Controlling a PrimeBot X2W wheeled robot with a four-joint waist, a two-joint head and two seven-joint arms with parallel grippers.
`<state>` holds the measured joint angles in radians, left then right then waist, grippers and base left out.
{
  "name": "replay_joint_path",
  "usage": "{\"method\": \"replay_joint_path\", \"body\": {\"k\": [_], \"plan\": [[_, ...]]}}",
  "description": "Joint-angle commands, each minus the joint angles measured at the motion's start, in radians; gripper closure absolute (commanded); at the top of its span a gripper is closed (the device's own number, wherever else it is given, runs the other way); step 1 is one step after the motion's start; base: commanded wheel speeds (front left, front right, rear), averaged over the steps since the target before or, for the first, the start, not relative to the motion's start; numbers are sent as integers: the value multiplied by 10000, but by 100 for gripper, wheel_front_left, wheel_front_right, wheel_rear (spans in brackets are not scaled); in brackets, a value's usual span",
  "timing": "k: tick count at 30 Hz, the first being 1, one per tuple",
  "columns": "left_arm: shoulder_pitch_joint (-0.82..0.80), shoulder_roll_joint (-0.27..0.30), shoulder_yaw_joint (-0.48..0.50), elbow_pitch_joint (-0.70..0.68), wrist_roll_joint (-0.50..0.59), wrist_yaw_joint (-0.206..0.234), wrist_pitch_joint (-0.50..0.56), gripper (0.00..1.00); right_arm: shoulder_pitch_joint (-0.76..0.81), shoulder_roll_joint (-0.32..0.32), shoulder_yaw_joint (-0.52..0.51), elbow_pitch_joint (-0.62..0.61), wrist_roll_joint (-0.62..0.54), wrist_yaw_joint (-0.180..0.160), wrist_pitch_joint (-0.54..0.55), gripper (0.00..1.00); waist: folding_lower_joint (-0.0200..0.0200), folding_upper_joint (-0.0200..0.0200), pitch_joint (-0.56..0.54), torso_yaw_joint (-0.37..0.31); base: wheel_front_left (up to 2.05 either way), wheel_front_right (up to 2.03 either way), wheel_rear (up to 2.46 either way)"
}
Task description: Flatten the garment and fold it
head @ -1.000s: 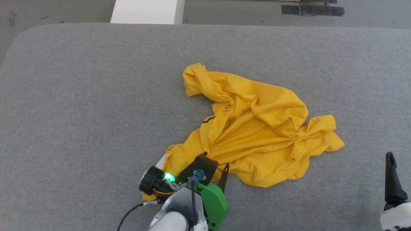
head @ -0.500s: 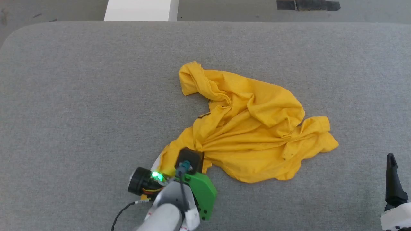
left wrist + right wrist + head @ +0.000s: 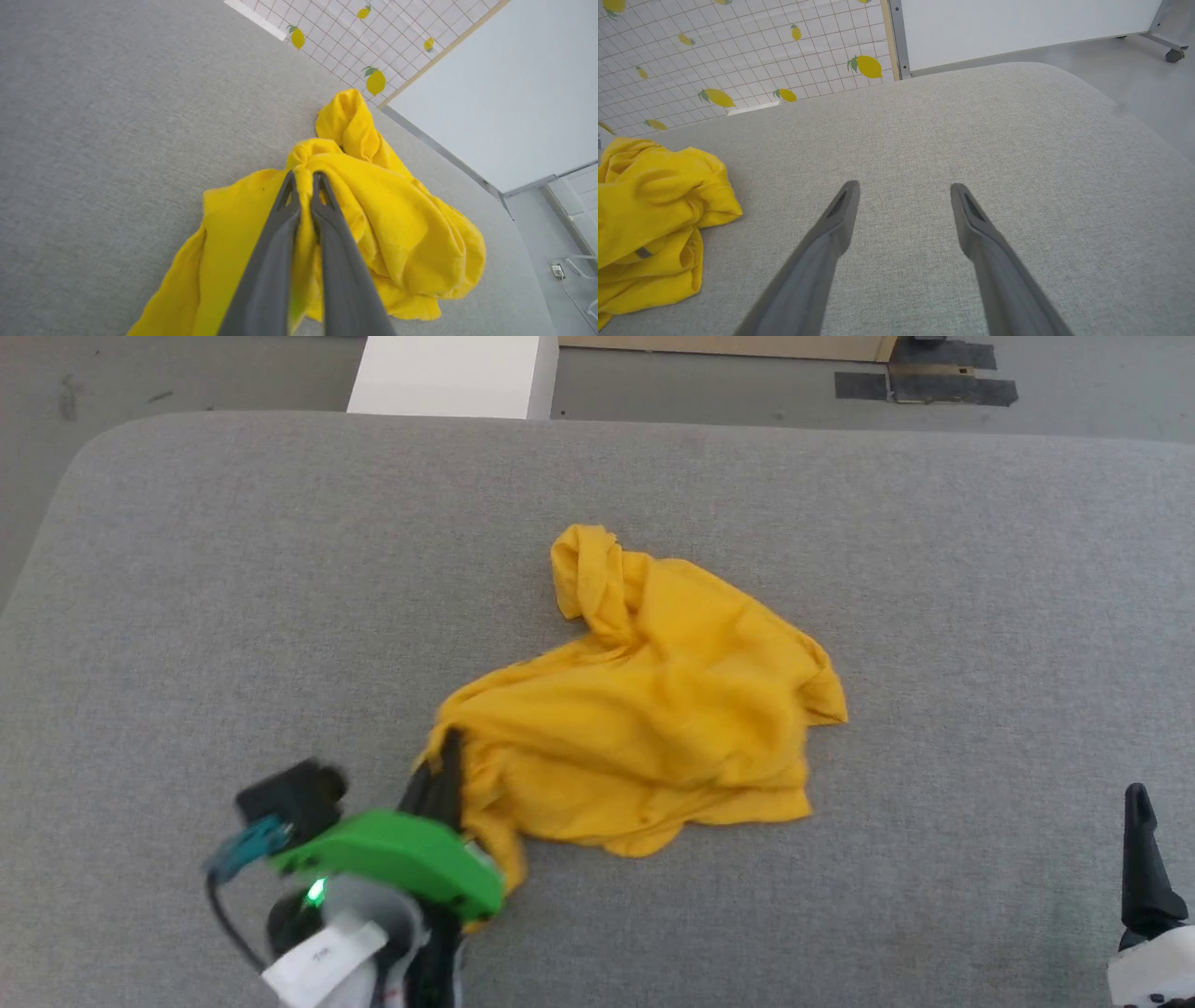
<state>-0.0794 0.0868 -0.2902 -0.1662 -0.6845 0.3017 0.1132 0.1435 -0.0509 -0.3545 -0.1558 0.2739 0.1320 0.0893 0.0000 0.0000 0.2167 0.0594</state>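
Note:
The garment (image 3: 653, 719) is a bright yellow T-shirt lying crumpled in a heap at the middle of the grey padded table (image 3: 233, 569); a small dark mark shows on the yellow cloth. My left gripper (image 3: 446, 770) is at the heap's near-left edge, shut on a fold of the garment (image 3: 373, 210); in the left wrist view the two dark fingers (image 3: 280, 224) pinch yellow cloth between them (image 3: 303, 186). My right gripper (image 3: 903, 196) hovers open over bare table, right of the garment (image 3: 649, 196), with nothing between its fingers. One dark finger of it (image 3: 1141, 859) shows at the lower right of the head view.
A white block (image 3: 453, 373) stands beyond the table's far edge, with dark tape patches (image 3: 924, 383) on the floor. A lemon-print tiled panel (image 3: 738, 56) and a white board (image 3: 1017, 23) stand behind the table. The table's rounded corner (image 3: 1087, 88) is at the right.
My left gripper has shut on the garment's near-left edge and pulled it left and up, bunching the cloth into a tighter heap. The right gripper stays open and still. The head camera shifted slightly.

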Motion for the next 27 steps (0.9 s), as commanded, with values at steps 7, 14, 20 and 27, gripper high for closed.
{"method": "replay_joint_path", "body": {"k": [7,14,20,27], "plan": [[986,163,1000,1329,-293,147,-1024,0,-30,7,45,35,34,-13,70,0,0,0,123,-13,0,0,0],[396,231,589,575,109,-1022,-2313,0,3,7,-47,-16,-43,-13,172,0,0,0,-9,106,0,0,0],[113,1133,626,56,2490,-475,-3458,0,111,7,49,11,-62,-13,227,0,0,0,-308,96,0,0,0],[883,1560,383,132,4606,439,-3718,0,376,7,192,126,-41,-13,212,0,0,0,-718,4,0,0,0]]}}
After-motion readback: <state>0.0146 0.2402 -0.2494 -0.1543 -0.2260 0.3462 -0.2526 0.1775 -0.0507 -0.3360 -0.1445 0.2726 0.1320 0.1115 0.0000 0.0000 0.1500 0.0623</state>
